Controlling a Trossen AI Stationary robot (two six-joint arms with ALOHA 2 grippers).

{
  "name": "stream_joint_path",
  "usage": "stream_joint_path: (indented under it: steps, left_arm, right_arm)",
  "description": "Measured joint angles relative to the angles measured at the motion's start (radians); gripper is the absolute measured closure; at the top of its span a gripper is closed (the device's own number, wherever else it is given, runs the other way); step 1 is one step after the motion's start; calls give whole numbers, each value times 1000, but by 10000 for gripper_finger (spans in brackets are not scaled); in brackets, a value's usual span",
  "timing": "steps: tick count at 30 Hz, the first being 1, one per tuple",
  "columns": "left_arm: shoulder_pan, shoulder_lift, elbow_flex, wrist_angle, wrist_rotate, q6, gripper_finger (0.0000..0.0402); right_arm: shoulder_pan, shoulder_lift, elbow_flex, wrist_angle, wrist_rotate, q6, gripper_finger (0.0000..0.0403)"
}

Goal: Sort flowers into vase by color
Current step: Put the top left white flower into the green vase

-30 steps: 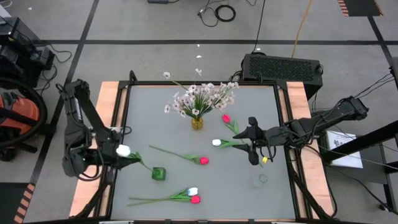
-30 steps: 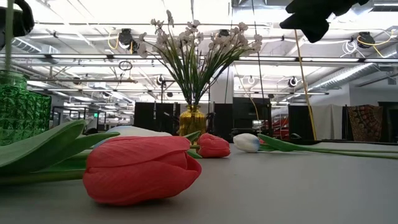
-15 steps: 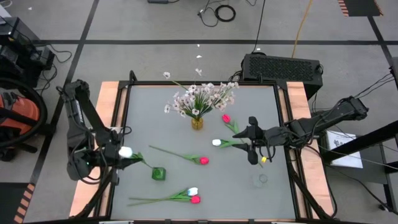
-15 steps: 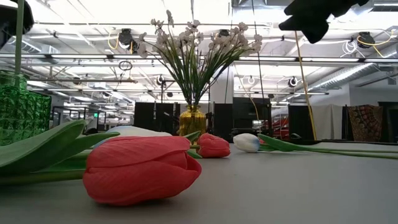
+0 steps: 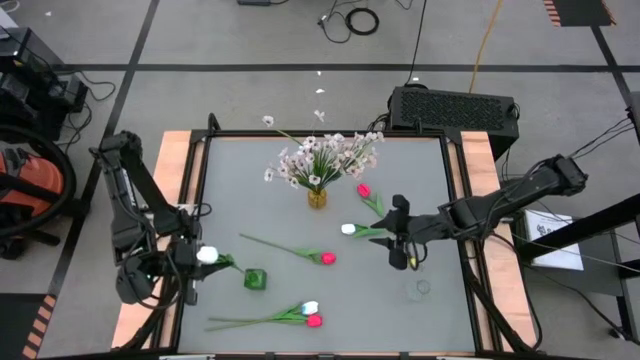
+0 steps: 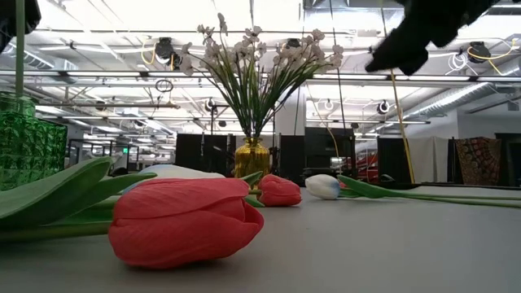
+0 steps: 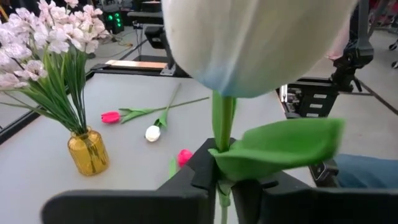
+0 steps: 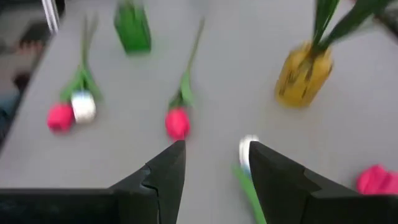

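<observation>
The left gripper point(image 5: 190, 262) is clamped on the stem of a white tulip point(image 5: 208, 256) near the table's point(image 5: 440, 180) left edge, its stem running down into the green vase point(image 5: 255, 279). The right gripper point(image 5: 400, 250), fingers apart and holding nothing, hovers just beside another white tulip point(image 5: 348, 229) lying toward the right edge.

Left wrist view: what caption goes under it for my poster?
Left gripper holding a white tulip by its stem, yellow vase beyond.
</observation>
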Motion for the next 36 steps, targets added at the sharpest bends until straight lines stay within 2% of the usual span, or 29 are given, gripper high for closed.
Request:
stream_joint_path:
  steps: [9,13,17,28,36]
  left_arm:
    - [0,37,0,-28,45,-100,253]
    - [0,41,0,-60,102,-139,226]
    - [-10,33,0,-67,177,-148,219]
    - [-90,-62,0,-108,211,-174,219]
    - [-107,-158,0,-138,211,-159,219]
  right_arm:
    - [-1,100,0,-123,-13,5,234]
    - [-5,124,0,-125,-14,3,234]
    - [-38,140,0,-141,-40,-6,234]
    - [-121,277,0,-176,-46,-32,234]
    - [-195,390,0,-176,-118,-83,250]
